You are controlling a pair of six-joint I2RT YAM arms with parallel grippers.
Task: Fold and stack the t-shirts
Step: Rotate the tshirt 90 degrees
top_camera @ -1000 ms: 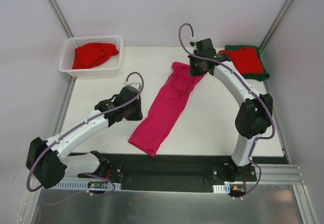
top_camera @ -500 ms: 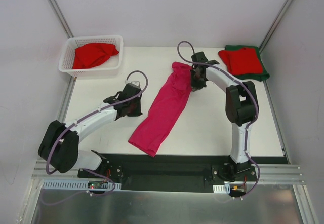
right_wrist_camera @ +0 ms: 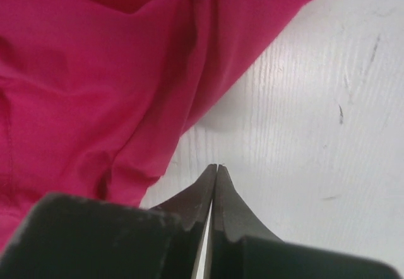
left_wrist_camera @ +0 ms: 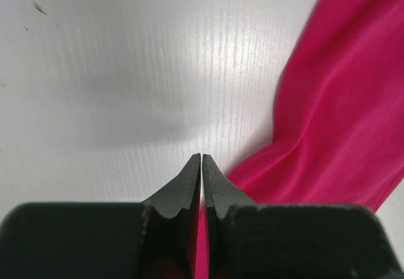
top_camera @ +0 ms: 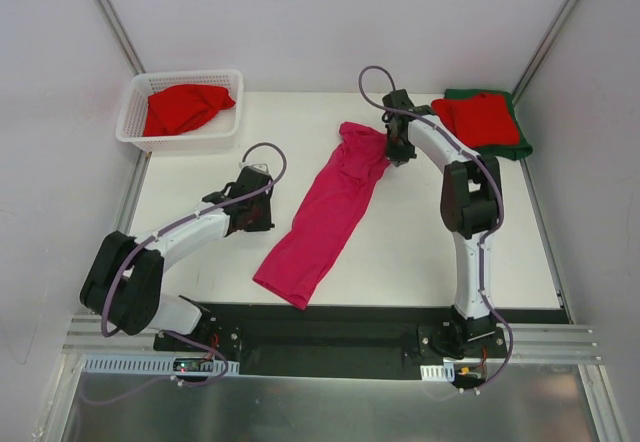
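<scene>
Both left fingers (left_wrist_camera: 183,187) and right fingers (right_wrist_camera: 230,203) press together beside the pink t-shirt (top_camera: 330,202) on a white, pale-walled table (top_camera: 420,237).

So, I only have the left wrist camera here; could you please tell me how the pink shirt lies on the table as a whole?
Observer: The pink shirt lies stretched out in one long diagonal strip across the table.
Operator: Thank you. Is the right gripper holding it?
Observer: No, the right gripper is shut on nothing, over bare table just beside the shirt's far end.
Operator: And is anything stacked yet?
Observer: Yes, a folded red shirt lies on a green shirt at the far right corner.
</scene>
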